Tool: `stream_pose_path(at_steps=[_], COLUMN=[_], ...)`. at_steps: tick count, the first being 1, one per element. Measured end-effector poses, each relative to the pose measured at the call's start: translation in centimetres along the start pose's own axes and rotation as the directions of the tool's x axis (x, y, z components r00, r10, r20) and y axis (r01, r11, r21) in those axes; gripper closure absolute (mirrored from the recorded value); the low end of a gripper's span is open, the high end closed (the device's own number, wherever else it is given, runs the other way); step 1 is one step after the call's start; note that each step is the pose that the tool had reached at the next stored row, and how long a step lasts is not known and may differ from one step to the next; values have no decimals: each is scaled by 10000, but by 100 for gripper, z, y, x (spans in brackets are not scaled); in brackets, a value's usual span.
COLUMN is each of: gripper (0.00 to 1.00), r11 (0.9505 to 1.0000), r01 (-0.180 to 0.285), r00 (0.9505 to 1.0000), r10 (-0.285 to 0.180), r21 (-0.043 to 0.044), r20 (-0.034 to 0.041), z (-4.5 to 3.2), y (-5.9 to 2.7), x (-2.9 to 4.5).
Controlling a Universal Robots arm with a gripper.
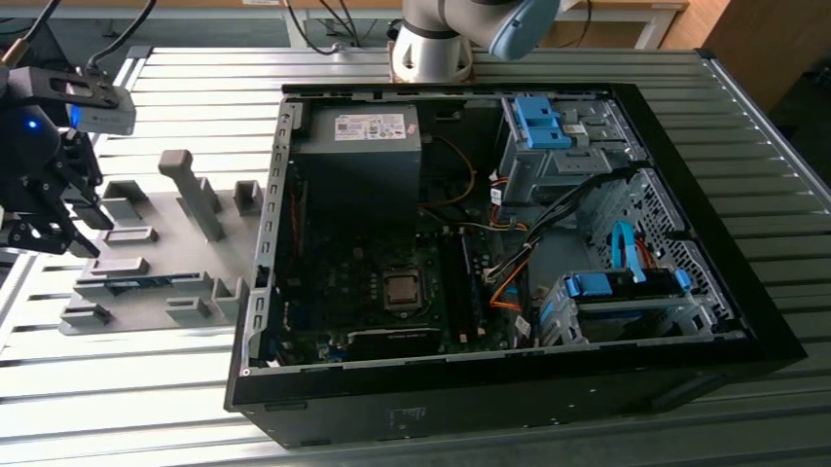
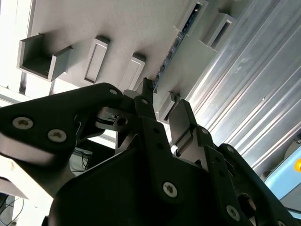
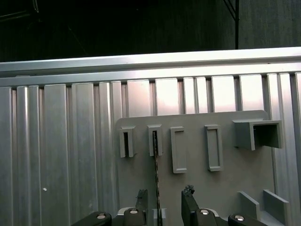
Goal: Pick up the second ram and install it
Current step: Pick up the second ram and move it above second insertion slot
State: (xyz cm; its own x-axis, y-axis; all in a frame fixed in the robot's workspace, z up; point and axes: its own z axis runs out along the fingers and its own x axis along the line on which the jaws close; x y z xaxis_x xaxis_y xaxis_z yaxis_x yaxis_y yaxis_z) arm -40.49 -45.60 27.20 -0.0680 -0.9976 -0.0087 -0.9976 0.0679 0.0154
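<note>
1. Since the ram sits edge-up in its slot on the grey fixture, the pick isn't done and nothing is lifted.
2. Position: the gripper hangs over the fixture at the exterior view's left, well apart from the case.
3. Its fingers are part open and hold nothing. In both wrist views the ram's line runs into the gap between them, nearer one finger than the other. No contact that I can see.
4. The tips are still above the ram, not yet down alongside it.
5. Progress: alignment looks about there. Grasp, lift and install on the motherboard are all outstanding.
6. Can't tell what the memory slots hold from here.
</note>
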Motion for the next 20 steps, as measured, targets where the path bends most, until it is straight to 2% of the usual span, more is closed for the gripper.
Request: stream_pose_path(at_steps=[6,16,20], gripper=[58,58,58], r11=[10000,10000,10000], r01=[0,-3,-3], r00=[10000,10000,10000], r10=[0,3,3], r21=[2,15,21], r20=[2,0,2], z=[25,201,216], y=[-1,-4,-4], x=[0,8,9])
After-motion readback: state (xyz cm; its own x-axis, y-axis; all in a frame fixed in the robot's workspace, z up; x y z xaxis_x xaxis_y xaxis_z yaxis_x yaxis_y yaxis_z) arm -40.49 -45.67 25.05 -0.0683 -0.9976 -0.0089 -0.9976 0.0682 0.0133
